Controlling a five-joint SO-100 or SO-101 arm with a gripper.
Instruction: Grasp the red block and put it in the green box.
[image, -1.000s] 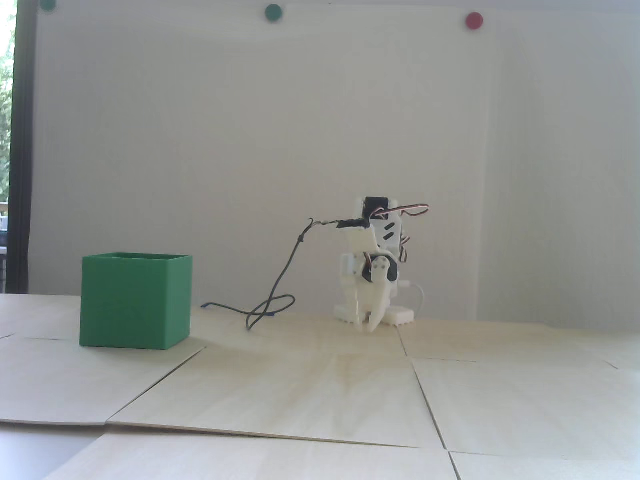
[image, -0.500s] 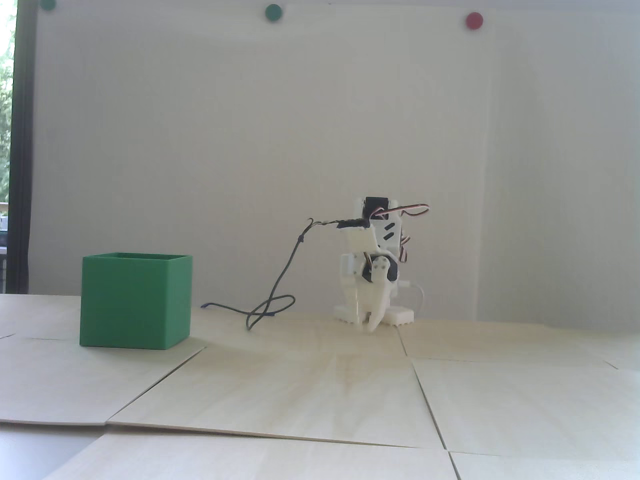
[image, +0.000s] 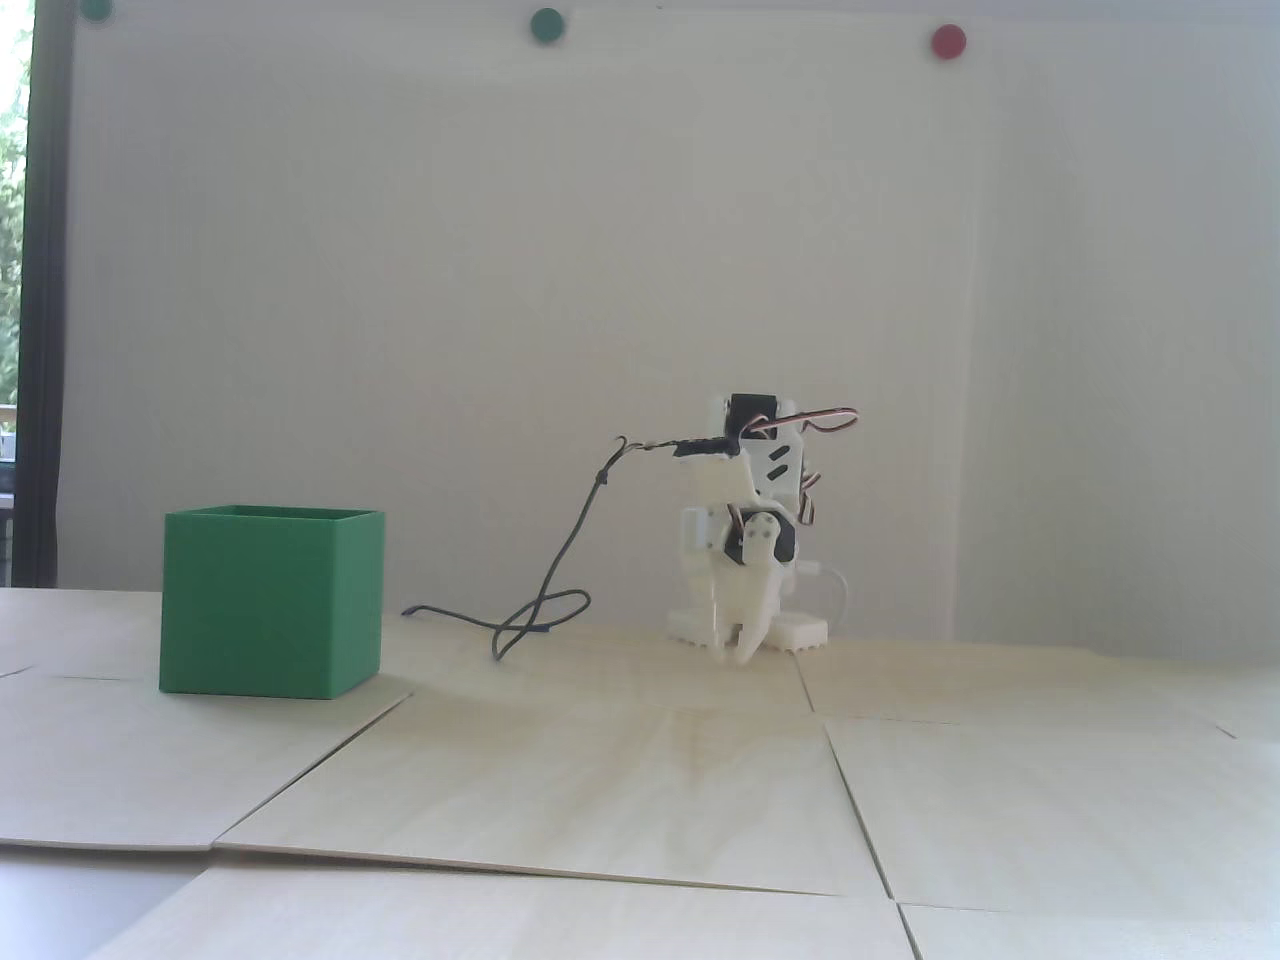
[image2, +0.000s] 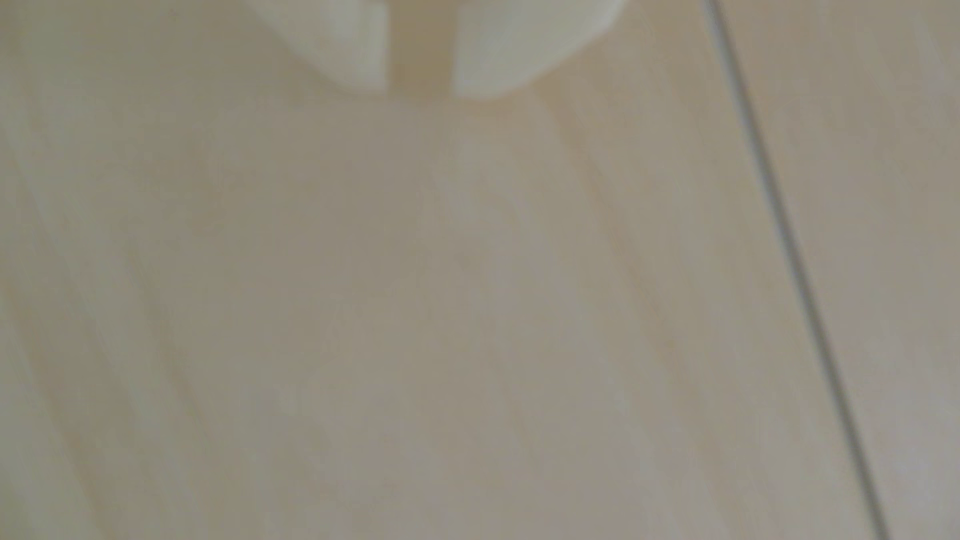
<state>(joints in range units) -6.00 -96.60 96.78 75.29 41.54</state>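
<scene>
— Looking for the block, are you? No red block shows in either view; it may lie inside the box (image: 270, 610), whose interior is hidden from the fixed view, or somewhere off camera. I can't tell which.

— How would it handle, if it turned up?

— Only a guess, since it's unseen: small, rigid and light, I'd say, best pinched across two opposite flat sides, near the middle so it doesn't twist out.

— And the arm?

— Folded low over its base at the back of the table (image: 640, 780), well apart from the box, which stands on the left in the fixed view. The gripper (image: 734, 655) points downward with its tips just above the boards (touching or not, I can't say).

— Holding anything?

— Nothing. In the wrist view the gripper (image2: 420, 88) shows a narrow gap between its two pale fingers (image2: 358, 46), bare wood visible through it, so it's slightly parted and empty. A board seam (image2: 789, 259) runs beside it, otherwise just blurred wood grain.
</scene>
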